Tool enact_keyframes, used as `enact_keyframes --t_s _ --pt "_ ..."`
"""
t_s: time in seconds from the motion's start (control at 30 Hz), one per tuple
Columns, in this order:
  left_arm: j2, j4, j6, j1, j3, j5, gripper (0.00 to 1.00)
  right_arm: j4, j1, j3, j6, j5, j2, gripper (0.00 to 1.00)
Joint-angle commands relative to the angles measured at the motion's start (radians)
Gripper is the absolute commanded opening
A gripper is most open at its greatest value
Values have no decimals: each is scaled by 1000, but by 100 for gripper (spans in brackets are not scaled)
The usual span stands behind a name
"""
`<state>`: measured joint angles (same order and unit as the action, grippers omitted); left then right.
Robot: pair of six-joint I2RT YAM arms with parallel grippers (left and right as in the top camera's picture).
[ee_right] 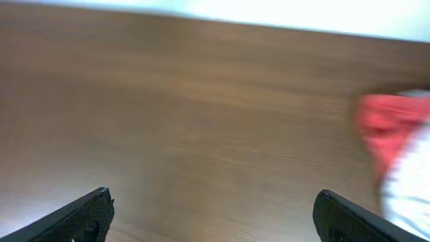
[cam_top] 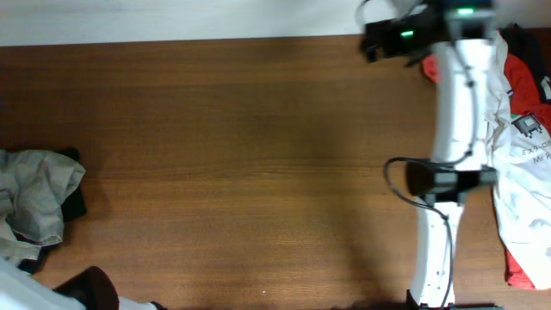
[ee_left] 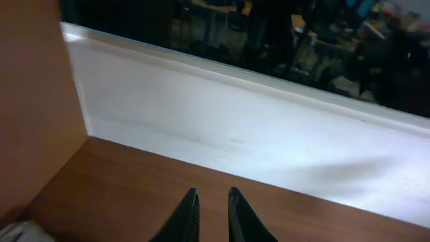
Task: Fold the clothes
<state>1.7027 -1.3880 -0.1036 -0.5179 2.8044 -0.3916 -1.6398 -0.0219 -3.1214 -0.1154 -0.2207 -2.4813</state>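
The khaki grey-green garment point(cam_top: 34, 198) lies crumpled at the table's left edge, partly over a black garment point(cam_top: 76, 205). A pale scrap at the bottom left corner of the left wrist view point(ee_left: 27, 232) may be part of it. My left gripper point(ee_left: 213, 202) is shut and empty, with only a narrow slit between the fingers, held high above the table, out of the overhead view. Only the left arm's base point(cam_top: 90, 288) shows in the overhead view. My right gripper point(ee_right: 211, 205) is wide open and empty over bare wood; overhead it is at the far right back point(cam_top: 372, 41), far from the khaki garment.
A white printed T-shirt point(cam_top: 521, 181) and a red garment point(cam_top: 521, 73) are piled at the right edge, partly under the right arm point(cam_top: 452, 129). The red garment also shows in the right wrist view point(ee_right: 390, 124). A white ledge point(ee_left: 235, 128) runs behind the table point(cam_top: 241, 155).
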Motion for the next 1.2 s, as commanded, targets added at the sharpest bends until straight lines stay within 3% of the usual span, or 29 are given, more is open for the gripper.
enact_keyframes --t_s 0.0,0.1,0.2,0.27,0.37,0.47,0.6,0.63,0.67,0.73,0.77,0.8,0.83,0.93,1.17 --pt "78 10 26 39 -8 -74 15 -12 -166 -21 0 19 200 99" --pt "154 77 76 165 -8 -94 15 -11 -289 -20 0 4 337 99" --pt "193 145 76 334 -8 -38 15 -11 -320 -20 0 -12 434 99" --pt "177 161 77 422 -7 42 16 -9 -317 -20 0 -48 493 99" --pt "53 130 94 523 -7 49 21 -3 -317 -19 0 -107 592 99" --pt "-124 40 101 530 -7 64 21 -3 -317 -19 0 -113 629 99" --pt "-363 -114 101 530 -7 198 21 -2 -317 -19 0 -172 629 99" --pt "-397 -130 100 530 -7 198 22 -2 -317 -19 0 -172 629 99" --pt "-445 -152 100 530 -7 198 31 -3 -317 -19 0 -172 629 99" --pt "-507 -189 100 530 -7 200 31 -3 -317 -19 0 -172 629 99" --pt "-516 -200 100 530 -7 215 21 -3 -317 -19 0 -172 629 99" --pt "-519 -208 100 530 -7 217 5 -3 -317 -19 0 -172 629 99" --pt "-519 -222 95 530 -13 217 1 -3 -317 -19 0 -172 629 99" --pt "-519 -270 93 530 -111 263 11 -3 -317 -19 0 -169 629 99" --pt "-518 -289 93 530 -511 348 13 -3 -317 -19 0 -169 629 99"
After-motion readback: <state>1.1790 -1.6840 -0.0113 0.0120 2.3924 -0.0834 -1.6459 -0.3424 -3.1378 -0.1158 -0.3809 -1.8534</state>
